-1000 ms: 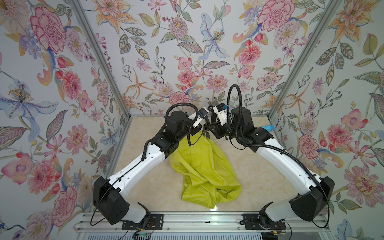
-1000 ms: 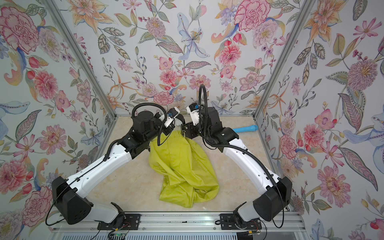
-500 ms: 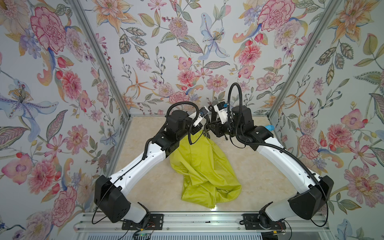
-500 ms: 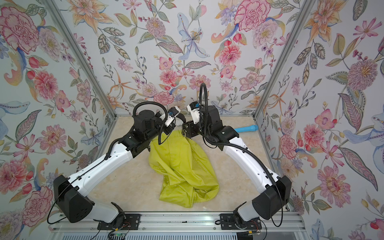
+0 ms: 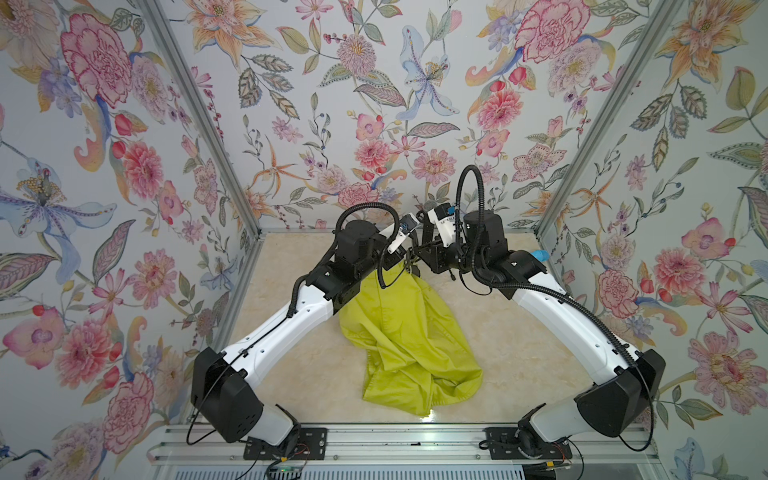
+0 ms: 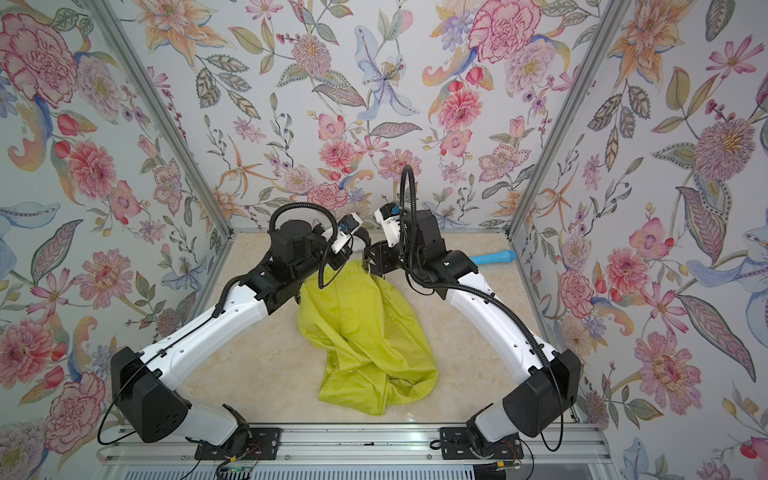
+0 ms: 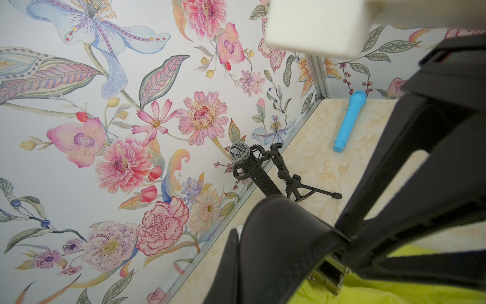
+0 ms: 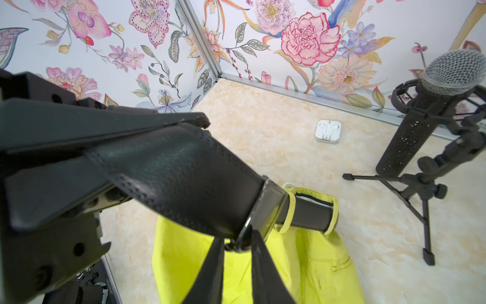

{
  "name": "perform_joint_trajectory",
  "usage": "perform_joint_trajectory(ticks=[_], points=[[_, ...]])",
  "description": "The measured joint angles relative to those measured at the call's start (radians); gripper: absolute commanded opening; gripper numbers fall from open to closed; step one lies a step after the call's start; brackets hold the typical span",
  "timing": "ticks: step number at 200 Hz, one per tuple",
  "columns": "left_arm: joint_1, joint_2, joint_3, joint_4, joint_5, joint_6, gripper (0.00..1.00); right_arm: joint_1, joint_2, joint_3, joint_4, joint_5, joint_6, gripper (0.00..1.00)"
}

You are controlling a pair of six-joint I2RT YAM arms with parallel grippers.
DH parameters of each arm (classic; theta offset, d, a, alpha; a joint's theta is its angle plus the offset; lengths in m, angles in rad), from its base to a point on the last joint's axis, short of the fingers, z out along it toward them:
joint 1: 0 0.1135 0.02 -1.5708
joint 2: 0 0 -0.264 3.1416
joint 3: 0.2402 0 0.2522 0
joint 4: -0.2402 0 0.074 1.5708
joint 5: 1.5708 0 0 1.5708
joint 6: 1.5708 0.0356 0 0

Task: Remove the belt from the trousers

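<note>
Mia: Hardly anything has moved over the last second. Both arms have nudged a touch, and the waist of the trousers hangs at the same height, on the near side of the microphone.

Tom: So where's the belt?

Mia: Up in the air between the two arms, just short of that microphone. Left end effector is clamped tight on the strap, and right end effector has its tips still slightly apart at the buckle.

Tom: Progress?

Mia: Early days, I'd say. Beyond the buckle the strap runs through two loops, plain as day, so nothing there is freed. Whether the buckle itself is undone, I can't tell.

Tom: And the rest of the garment?

Mia: Legs crumpled on the table, farther from the microphone. Left to do: get the buckle clear, then draw the whole strap out loop by loop.
</note>
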Motion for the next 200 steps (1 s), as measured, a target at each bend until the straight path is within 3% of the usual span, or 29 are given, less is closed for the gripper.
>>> perform_joint_trajectory(ticks=[54, 83, 122, 149, 178, 200], points=[[0.003, 0.003, 0.006, -0.029, 0.000, 0.000, 0.00, 0.000, 0.025, 0.000, 0.000, -0.017, 0.004, 0.11], [0.003, 0.003, 0.007, -0.044, 0.001, -0.003, 0.00, 0.000, 0.044, 0.000, 0.002, -0.021, 0.009, 0.29], [0.003, 0.007, 0.010, -0.054, 0.001, -0.004, 0.00, 0.000, 0.055, 0.000, 0.004, -0.013, 0.014, 0.31], [0.003, 0.008, 0.011, -0.054, 0.001, -0.008, 0.00, 0.000, 0.055, 0.011, 0.000, 0.003, 0.011, 0.42], [0.000, 0.010, 0.015, -0.050, 0.004, -0.013, 0.00, 0.009, 0.055, 0.013, 0.001, 0.039, 0.006, 0.42], [0.000, 0.017, 0.024, -0.051, 0.004, -0.019, 0.00, 0.019, 0.054, 0.013, 0.000, 0.068, -0.010, 0.29]])
